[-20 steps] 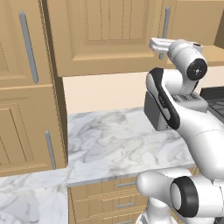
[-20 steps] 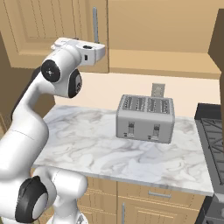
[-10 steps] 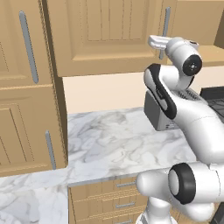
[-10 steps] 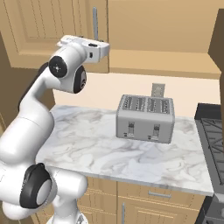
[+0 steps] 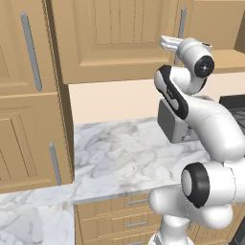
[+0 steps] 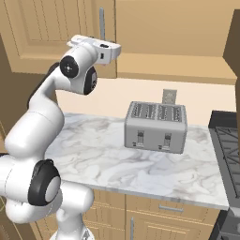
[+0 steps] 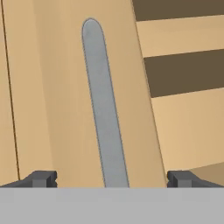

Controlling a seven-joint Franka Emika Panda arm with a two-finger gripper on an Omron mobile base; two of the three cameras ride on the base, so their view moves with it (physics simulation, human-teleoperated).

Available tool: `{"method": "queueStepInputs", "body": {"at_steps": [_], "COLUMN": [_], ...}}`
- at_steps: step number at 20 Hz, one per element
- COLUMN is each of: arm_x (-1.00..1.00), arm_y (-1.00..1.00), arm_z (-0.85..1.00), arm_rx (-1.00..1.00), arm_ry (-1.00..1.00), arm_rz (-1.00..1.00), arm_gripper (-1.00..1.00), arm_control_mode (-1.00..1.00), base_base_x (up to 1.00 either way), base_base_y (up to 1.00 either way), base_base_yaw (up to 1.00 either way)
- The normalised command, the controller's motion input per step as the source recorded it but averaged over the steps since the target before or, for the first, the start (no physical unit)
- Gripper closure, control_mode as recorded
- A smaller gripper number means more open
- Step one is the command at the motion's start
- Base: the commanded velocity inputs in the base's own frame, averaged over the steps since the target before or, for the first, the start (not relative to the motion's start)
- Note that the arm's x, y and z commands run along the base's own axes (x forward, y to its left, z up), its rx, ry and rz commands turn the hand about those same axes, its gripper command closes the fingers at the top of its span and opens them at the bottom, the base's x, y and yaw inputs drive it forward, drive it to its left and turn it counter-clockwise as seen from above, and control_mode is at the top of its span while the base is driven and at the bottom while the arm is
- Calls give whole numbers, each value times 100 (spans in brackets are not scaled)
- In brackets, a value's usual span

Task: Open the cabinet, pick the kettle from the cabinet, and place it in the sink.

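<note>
Gripper (image 7: 111, 179) jaws spread wide, nothing grasped. Cabinet (image 7: 52, 109) bar handle (image 7: 104, 109) is framed between the fingertips (image 7: 43, 178), door closed.

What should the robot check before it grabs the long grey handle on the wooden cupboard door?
1. Two-finger gripper open wide: ok.
2. Long vertical grey bar handle lined up between the dark fingertips: ok.
3. Fingertips already around the handle: not ok, it lies ahead of them.
4. Light-brown wooden wall cabinet door shut: ok.
5. Silvery kettle inside: cannot tell.
6. Boxy grey four-slot toaster out of the way: ok.
</note>
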Motion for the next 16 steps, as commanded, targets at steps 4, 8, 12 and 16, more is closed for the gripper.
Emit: {"method": "queueStepInputs", "body": {"at_steps": [4,8,12,16], "arm_x": [34,34,33,32], "arm_y": [0,0,-2,-1], "arm_z": [0,0,0,-5], "arm_rx": [2,2,2,2], "arm_ry": [0,1,1,3], "arm_rz": [0,0,0,0], "arm_gripper": [-100,-100,-100,100], "arm_control_mode": [-100,-100,-100,-100], "base_base_x": [0,0,0,0], "base_base_y": [0,0,0,0], "base_base_yaw": [0,0,0,0]}}
